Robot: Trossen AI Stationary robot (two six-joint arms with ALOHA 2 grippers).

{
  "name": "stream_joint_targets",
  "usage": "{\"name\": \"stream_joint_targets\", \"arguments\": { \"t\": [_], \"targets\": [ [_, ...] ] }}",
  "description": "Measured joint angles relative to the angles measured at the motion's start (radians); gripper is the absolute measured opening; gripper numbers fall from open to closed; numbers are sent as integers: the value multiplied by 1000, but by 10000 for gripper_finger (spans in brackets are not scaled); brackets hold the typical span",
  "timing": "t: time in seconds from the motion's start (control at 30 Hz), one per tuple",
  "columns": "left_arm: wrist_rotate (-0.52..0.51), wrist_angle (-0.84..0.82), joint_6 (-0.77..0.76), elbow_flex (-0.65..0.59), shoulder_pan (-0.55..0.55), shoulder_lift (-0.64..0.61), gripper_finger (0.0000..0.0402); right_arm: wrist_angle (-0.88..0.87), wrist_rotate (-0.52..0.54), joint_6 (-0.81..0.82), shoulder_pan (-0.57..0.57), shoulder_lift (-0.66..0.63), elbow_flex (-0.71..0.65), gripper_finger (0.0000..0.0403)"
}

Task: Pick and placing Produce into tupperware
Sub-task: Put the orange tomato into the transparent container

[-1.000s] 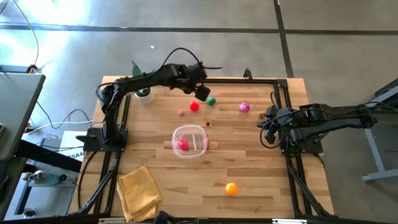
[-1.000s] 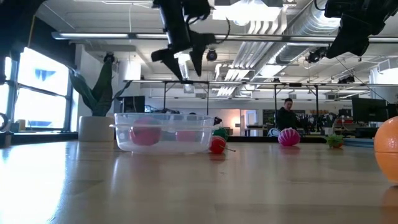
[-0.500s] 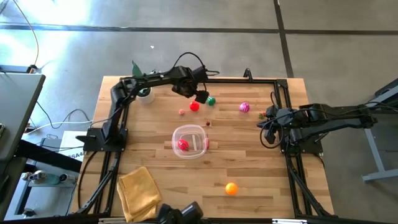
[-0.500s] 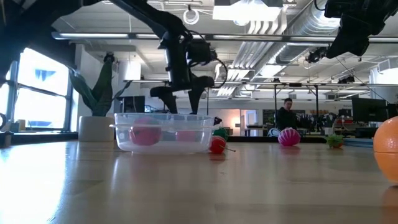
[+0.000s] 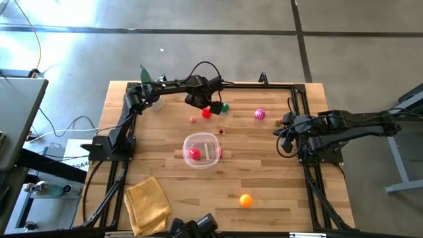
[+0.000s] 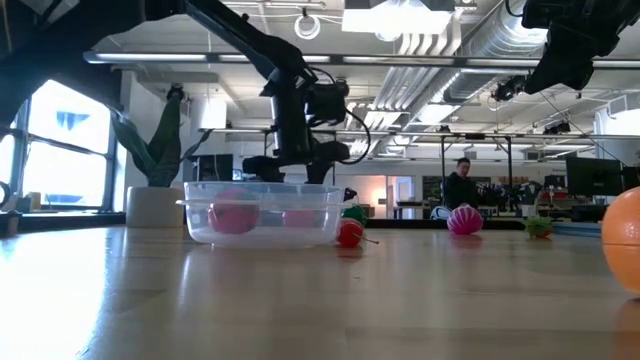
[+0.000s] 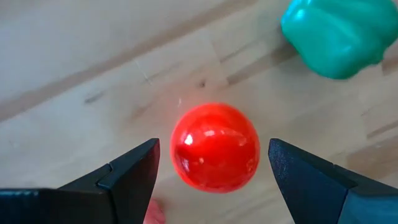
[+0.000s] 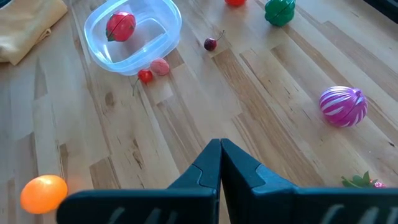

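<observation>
My left gripper (image 5: 205, 108) is open, pointing down over a red ball (image 7: 215, 147) on the table's far side. Its fingers stand on either side of the ball, apart from it. A green piece (image 7: 333, 34) lies just beyond. The clear round tub (image 5: 210, 140) stands mid-table with a red piece (image 5: 193, 154) inside. A magenta striped ball (image 5: 259, 114) lies far right and an orange ball (image 5: 245, 199) near the front. My right gripper (image 8: 220, 163) is shut and empty above the table's right side.
A small pink piece (image 5: 193, 119) and a cherry (image 5: 221, 131) lie between the ball and the tub. Two small red and pink pieces (image 8: 152, 71) lie against the tub. A folded yellow cloth (image 5: 148, 203) lies front left. A potted plant (image 5: 151, 96) stands far left.
My left gripper has come down from well above the table, onto the red ball, and stays open. The ball and the other pieces have kept still.
</observation>
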Motion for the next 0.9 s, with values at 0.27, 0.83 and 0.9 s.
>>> {"name": "stream_joint_targets", "arguments": {
  "t": [0.27,0.83,0.9],
  "targets": [
    [28,8,-1,2,-1,17,292,0,0,0,0,0,0,0],
    [14,6,24,1,-7,19,353,0,0,0,0,0,0,0],
    [8,7,30,1,-11,23,355,0,0,0,0,0,0,0]
  ]
}}
